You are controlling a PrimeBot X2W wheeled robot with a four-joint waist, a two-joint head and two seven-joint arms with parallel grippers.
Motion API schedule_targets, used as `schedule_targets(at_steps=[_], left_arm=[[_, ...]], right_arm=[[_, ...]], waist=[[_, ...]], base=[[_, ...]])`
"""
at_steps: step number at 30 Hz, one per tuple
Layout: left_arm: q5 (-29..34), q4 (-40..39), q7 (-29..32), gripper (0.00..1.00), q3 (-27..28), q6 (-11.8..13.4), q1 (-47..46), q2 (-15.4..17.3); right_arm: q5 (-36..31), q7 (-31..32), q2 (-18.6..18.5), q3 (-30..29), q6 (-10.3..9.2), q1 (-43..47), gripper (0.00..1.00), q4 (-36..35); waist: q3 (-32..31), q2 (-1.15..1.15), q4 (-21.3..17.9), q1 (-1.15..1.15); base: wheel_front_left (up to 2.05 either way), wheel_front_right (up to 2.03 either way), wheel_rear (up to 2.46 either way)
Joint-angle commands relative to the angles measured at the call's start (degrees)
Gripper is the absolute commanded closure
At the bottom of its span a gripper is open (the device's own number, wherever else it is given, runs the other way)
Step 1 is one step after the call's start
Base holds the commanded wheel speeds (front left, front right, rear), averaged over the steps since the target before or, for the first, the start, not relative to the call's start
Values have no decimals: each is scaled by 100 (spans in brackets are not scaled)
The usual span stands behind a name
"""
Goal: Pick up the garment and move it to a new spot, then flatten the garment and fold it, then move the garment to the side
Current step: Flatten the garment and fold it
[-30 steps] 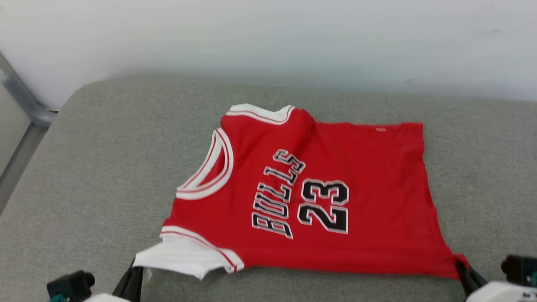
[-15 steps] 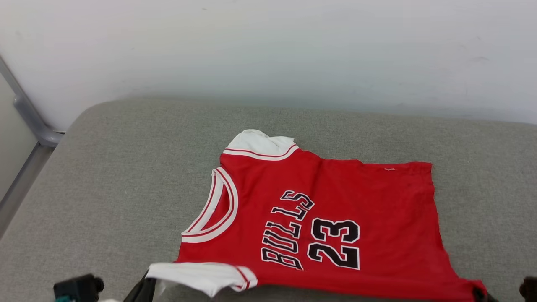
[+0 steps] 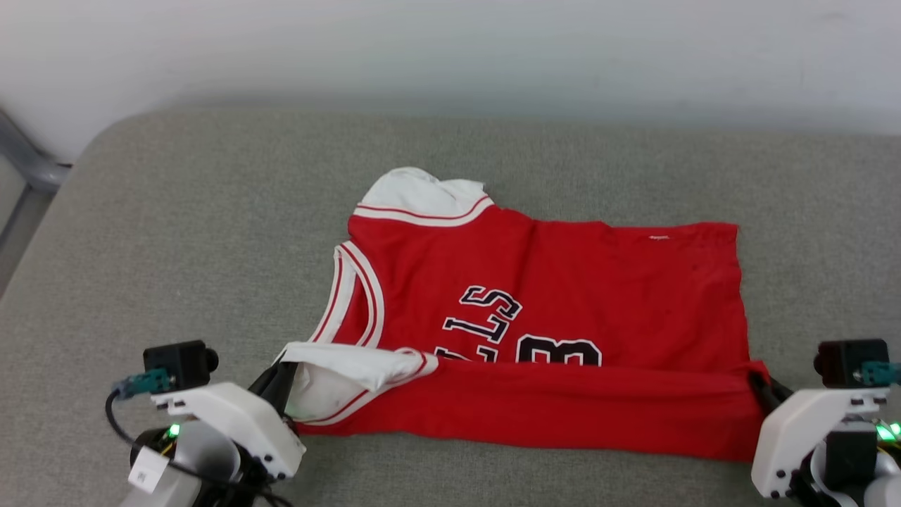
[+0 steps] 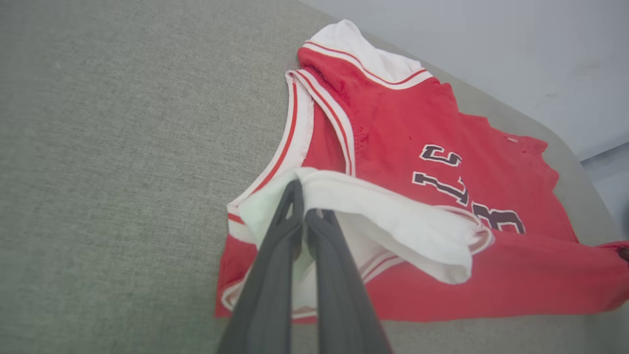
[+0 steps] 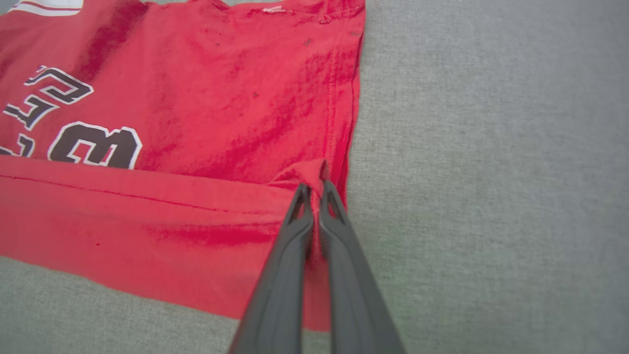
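Head view: a red jersey-style T-shirt with white sleeves point(image 3: 563, 282) is seen on the grey fabric cushion point(image 3: 176, 246), its near edge doubled over the "23"; both corners are best carried level and taut. Left wrist view: the left end effector point(image 4: 302, 196) is clenched on the white sleeve point(image 4: 393, 221), held low. Right wrist view: the right end effector point(image 5: 314, 189) is clenched on the red hem corner point(image 5: 304, 174), likewise low.

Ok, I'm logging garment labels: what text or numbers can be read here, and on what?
"LLS": black white-outlined letters on the red white-sleeved jersey T-shirt, rest under the fold.
"3": large black digit beside them, partly covered.
Small white tag on the shirt: too small.
White sticker on the left arm: blurred.
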Motion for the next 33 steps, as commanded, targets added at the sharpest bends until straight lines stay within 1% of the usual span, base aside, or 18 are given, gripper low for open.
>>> schedule_targets(at_steps=[1,5,10,11,12,13,14,15,20,25,27,29,31,33], left_arm=[[-3,166,8,100,-23,-82,-172,-42],[-25,786,44,100,-116,-339,-617,-193],[-31,1396,174,100,-280,-633,-1030,-322],[-35,1490,206,97,-307,-691,-1095,-356],[-37,1592,218,76,-327,-734,-1144,-387],[-44,1675,220,56,-348,-783,-1184,-418],[-59,1744,207,21,-360,-816,-1212,-445],[-63,1816,182,0,-368,-841,-1232,-463],[-72,1971,-24,0,-285,-824,-1129,-450],[-96,1812,-50,0,-187,-709,-908,-269],[-131,1655,75,0,-163,-616,-790,-135],[-162,1442,320,0,-168,-516,-678,38],[-262,1211,650,0,-153,-423,-586,231],[-409,937,1104,0,-163,-325,-492,412]], right_arm=[[-25,-46,-43,57,-6,-177,100,123],[-46,-161,-134,236,-6,-572,100,561],[-30,-362,-147,406,-6,-931,100,1116],[-54,-403,-151,434,-6,-958,92,1226],[-34,-443,-130,460,-6,-972,75,1335],[-15,-491,-113,477,-6,-983,54,1429],[14,-531,-89,485,-6,-1000,12,1512],[33,-625,-75,529,-6,-1019,0,1551],[191,-1716,9,484,-6,-891,0,1406],[185,-2670,93,456,-5,-631,0,1211],[144,-2875,148,437,-5,-521,0,1084],[101,-2941,197,396,-5,-386,0,951],[55,-2935,238,371,-5,-284,0,777],[42,-2922,286,367,-5,-162,0,608]], waist=[[232,0,-16,-1],[470,0,-29,-1],[685,0,-44,-1],[700,0,-44,-1],[710,0,-46,-1],[716,0,-49,-1],[711,0,-52,-1],[691,0,-55,-1],[435,0,-66,-1],[47,0,-111,-1],[-76,0,-139,-1],[-184,0,-167,-1],[-257,0,-195,-1],[-288,0,-222,-1]], base=[[0,0,0],[0,0,0],[0,0,0],[0,0,0],[0,0,0],[0,0,0],[0,0,0],[0,0,0],[0,0,0],[0,0,0],[0,0,0],[0,0,0],[0,0,0],[0,0,0]])
